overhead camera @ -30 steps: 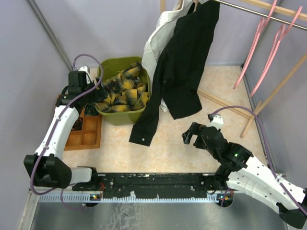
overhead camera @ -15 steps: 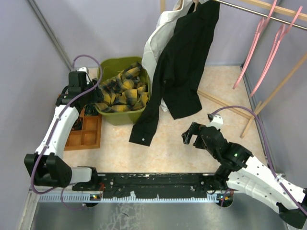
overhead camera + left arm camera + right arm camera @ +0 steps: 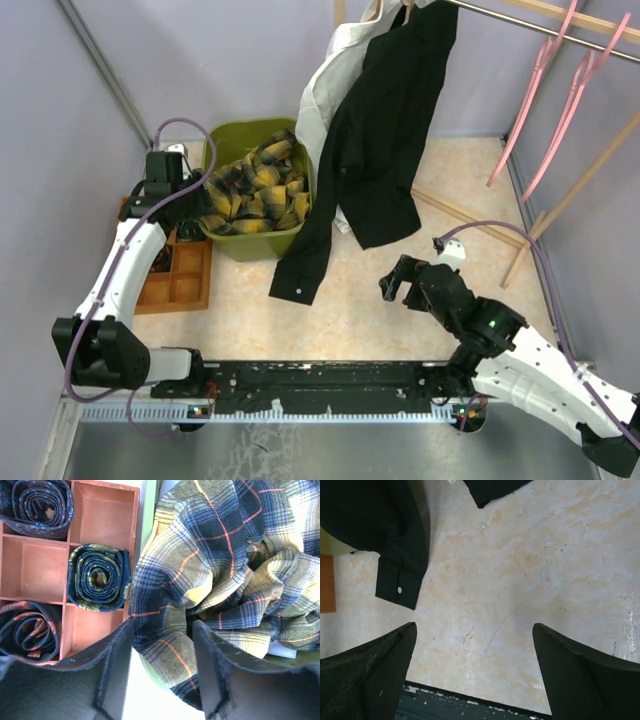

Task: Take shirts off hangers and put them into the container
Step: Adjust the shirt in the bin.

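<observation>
1. Plaid shirt (image 3: 255, 190): lay heaped inside the container (image 3: 232, 132), soft yellow-and-black weave in loose folds, one fold spilling over the olive plastic rim's left side.
2. Left gripper (image 3: 162, 635): hung over that left rim, dark fingers half apart astride the spilled fold, pinching nothing visibly; seemingly placed to let cloth settle inside.
3. Black shirt (image 3: 385, 150): hung limp right of the container, matte, buttoned cuff (image 3: 400, 587) trailing before the container's front; probably next off.
4. White shirt (image 3: 335, 80): hung beyond the container's right corner.
5. Right gripper (image 3: 474, 630): hovered well right of the container, jaws fully spread, empty, over mottled tabletop (image 3: 545, 555).
6. Orange tray (image 3: 185, 285): sat just left of the container, rolled ties (image 3: 97, 577) in square compartments.
</observation>
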### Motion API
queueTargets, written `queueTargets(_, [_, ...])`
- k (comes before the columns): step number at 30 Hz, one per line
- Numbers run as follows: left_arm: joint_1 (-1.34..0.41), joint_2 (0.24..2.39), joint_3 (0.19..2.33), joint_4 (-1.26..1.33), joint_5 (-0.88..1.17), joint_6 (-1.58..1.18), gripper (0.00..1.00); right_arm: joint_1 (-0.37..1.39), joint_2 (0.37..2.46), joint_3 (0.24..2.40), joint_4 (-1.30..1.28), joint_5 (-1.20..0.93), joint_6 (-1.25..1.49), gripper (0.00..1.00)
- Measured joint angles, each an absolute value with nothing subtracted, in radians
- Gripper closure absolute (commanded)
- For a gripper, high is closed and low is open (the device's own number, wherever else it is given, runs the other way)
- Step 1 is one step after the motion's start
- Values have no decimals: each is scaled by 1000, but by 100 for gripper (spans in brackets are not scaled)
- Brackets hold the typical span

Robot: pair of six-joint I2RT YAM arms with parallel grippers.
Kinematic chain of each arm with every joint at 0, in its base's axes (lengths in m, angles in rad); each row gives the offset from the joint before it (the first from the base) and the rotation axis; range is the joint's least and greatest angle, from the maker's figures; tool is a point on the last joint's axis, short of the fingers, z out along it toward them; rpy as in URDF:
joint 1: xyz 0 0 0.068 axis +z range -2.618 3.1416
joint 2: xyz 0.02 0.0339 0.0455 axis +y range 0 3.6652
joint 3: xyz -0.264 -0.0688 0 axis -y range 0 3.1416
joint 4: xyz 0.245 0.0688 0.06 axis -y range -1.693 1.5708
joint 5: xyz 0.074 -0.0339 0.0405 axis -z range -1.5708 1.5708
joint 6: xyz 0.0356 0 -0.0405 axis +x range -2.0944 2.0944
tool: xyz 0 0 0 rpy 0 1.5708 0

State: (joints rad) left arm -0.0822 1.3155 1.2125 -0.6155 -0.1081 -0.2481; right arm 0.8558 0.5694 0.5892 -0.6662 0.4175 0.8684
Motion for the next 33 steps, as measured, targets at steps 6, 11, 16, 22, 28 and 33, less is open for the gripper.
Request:
queueTargets(6, [-82, 1296, 1211, -612, -140, -244, 30, 856, 562, 589, -667, 418, 875, 1])
queueTargets(11, [-79, 1262, 1211, -603, -168, -246, 32, 856, 560, 589, -667, 417, 876, 1])
queueTargets(16, [-70, 1277, 1199, -602, -167, -246, 43, 856, 560, 589, -667, 418, 876, 1])
queueTargets(22, [-70, 1321, 1167, -607, -136, -246, 63, 856, 558, 589, -672, 418, 876, 1])
queueTargets(28, [-66, 1327, 1166, -608, -99, -246, 71, 856, 558, 589, -675, 418, 883, 1])
queueTargets(33, [-63, 1328, 1185, -622, -59, -246, 65, 856, 558, 589, -675, 418, 884, 1])
